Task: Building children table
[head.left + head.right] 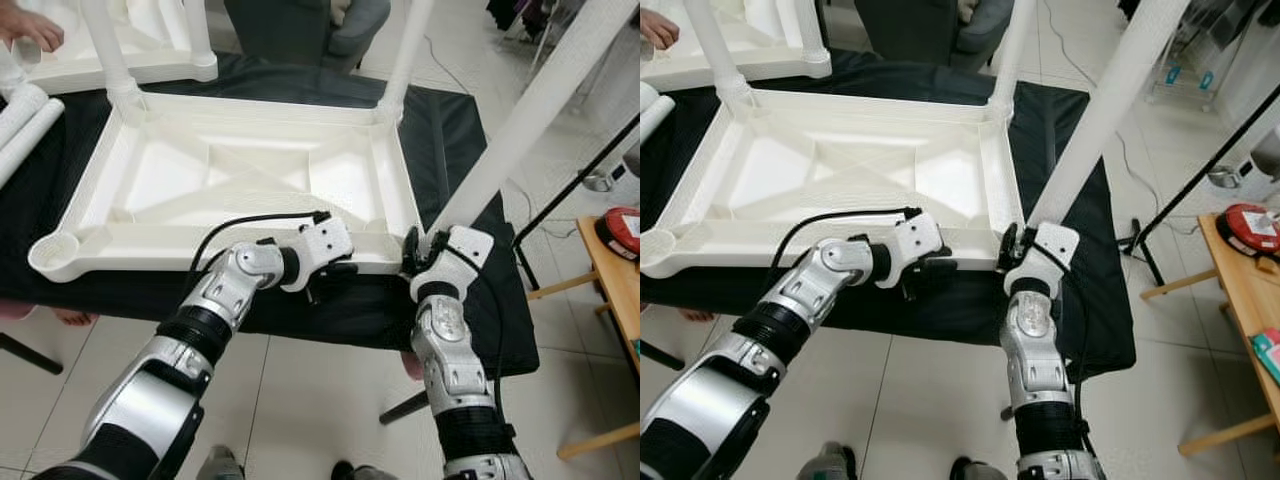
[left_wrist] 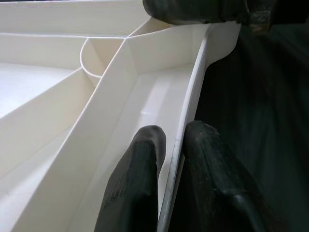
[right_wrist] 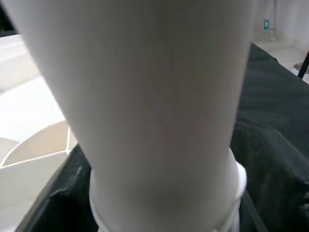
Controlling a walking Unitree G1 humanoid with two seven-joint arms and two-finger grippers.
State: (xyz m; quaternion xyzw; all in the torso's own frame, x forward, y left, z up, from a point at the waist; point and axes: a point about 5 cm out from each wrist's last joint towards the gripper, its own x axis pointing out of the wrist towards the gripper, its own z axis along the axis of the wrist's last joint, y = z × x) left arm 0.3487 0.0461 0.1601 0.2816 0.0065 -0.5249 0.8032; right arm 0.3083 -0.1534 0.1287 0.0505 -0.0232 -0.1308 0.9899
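Observation:
A white plastic table top (image 1: 250, 170) lies upside down on a black cloth (image 1: 450, 130). Two white legs (image 1: 405, 55) stand in its far corners, and the near left corner socket (image 1: 52, 252) is empty. My left gripper (image 1: 335, 270) is shut on the table top's near rim (image 2: 193, 92), with one finger (image 2: 135, 183) inside the rim and the other outside. My right gripper (image 1: 418, 250) is shut around the base of a long ribbed white leg (image 1: 520, 120). That leg stands at the near right corner, leaning to the right. Close up, my right fingers show on either side of the leg.
A second upturned white table (image 1: 120, 50) lies at the back left, with a person's hand (image 1: 30, 25) by it. Loose white legs (image 1: 25, 125) lie at the left edge. A wooden table (image 1: 610, 290) with a red object (image 1: 622, 230) and a black stand pole (image 1: 580, 180) stand to the right.

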